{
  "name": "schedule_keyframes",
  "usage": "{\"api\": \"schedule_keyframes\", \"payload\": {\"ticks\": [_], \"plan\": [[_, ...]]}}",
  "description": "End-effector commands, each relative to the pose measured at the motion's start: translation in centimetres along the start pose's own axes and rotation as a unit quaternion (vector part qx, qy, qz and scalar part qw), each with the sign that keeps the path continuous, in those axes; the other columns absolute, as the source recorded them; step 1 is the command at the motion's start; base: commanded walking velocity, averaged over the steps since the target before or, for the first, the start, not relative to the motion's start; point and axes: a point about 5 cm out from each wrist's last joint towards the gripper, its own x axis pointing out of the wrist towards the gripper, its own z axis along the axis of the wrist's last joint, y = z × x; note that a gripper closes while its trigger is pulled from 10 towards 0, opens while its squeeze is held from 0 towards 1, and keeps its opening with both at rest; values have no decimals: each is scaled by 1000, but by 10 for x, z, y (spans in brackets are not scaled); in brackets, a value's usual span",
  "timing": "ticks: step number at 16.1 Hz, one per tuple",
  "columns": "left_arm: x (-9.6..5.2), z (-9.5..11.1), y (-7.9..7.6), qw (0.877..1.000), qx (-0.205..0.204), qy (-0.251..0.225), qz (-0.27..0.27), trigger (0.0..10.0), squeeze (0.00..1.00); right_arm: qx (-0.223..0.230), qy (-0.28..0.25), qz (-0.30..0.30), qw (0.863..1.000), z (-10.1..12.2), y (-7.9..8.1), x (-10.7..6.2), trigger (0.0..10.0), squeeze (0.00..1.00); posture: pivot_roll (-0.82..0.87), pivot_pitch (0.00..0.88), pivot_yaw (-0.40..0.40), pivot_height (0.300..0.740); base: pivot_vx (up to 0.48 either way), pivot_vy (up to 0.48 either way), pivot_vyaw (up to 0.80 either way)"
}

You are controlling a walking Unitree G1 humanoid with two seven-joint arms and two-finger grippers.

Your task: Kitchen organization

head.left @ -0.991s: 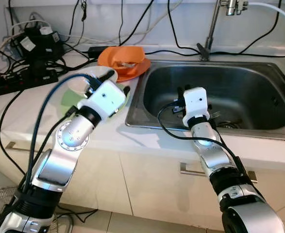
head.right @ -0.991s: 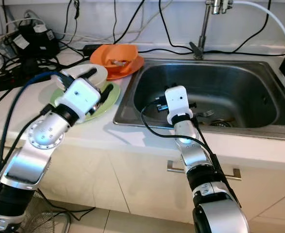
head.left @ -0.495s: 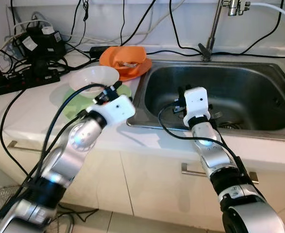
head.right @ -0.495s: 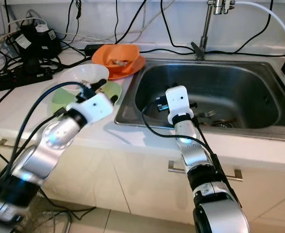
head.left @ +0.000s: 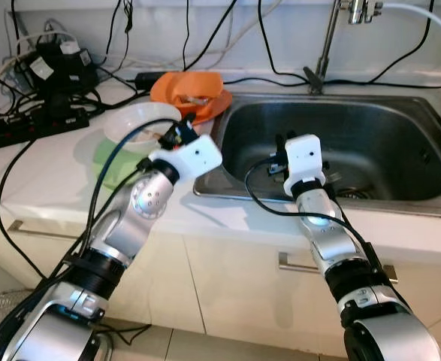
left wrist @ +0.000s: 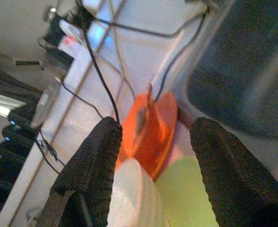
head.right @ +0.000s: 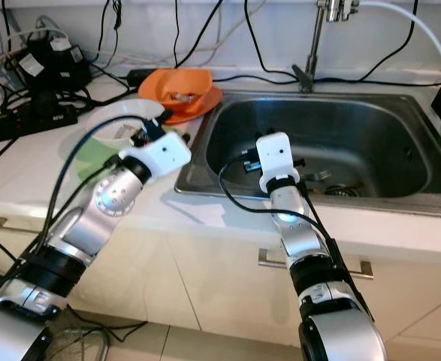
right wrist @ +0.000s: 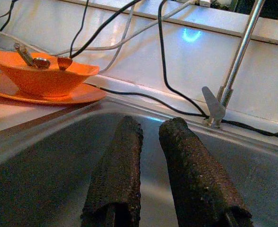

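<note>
Steel sink (head.left: pixel 400 128): basin sits at the right of the white table (head.left: pixel 47 169); cutlery lies near the drain, too small to sort.
right hand (right wrist: pixel 150 161): hangs inside the near part of the basin, fingers (right wrist: pixel 117 165) almost closed with a thin gap, holding nothing. Looks parked.
left hand (left wrist: pixel 150 156): over the table just left of the sink rim, fingers spread wide, nothing gripped. Aimed at the dish stack.
white bowl (head.left: pixel 141 122): just beyond the left hand, sitting on the green plate (head.left: pixel 107 162). Likely the next pick.
orange bowl (right wrist: pixel 44 75): further back on an orange plate (right wrist: pixel 58 94), beside the sink corner, with what looks like a spoon and scraps inside.
cables (head.left: pixel 32 113): power strip and adapters at the far left of the table, leads trailing along the back wall to the tap (head.left: pixel 329 45).
risk 1: white bowl rests loose on the green plate. A one-sided push from a finger would likely slide it, or drag the plate with it, toward the table edge.
risk 2: smooth rim plus wide fingers; a shallow bite may slip and drop the bowl on lift.
risk 3: overshoot past the white bowl could hit the orange stack and tip its contents.
risk 4: left arm's own blue cable (head.left: pixel 111 162) loops near the dishes; it could snag on a swing toward the sink.
risk 5: right hand occupies the basin; carrying a dish in risks an arm clash.
</note>
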Motion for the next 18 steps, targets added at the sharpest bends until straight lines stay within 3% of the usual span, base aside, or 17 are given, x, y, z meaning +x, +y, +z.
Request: {"api": "schedule_keyframes", "payload": {"ticks": [1,14,15,16,18], "plan": [[5,-1,6,1000,15,7,11,10000,0,8,-13,-5,1000,7,-1,3,10000,0,84,17,81,740,0,0,0],[4,-21,9,998,25,55,36,10000,0,7,-12,-3,1000,7,-1,2,10000,0,84,16,79,740,0,0,0],[4,-23,9,997,21,59,39,3451,0,7,-12,-2,1000,7,0,3,10000,0,82,11,79,740,0,0,0],[4,-24,8,997,16,59,38,0,0,8,-13,-1,1000,7,1,3,10000,0,81,7,81,740,0,0,0],[4,-24,6,997,14,60,36,0,0,8,-14,-1,1000,8,1,3,10000,0,77,2,81,740,0,0,0]]}}
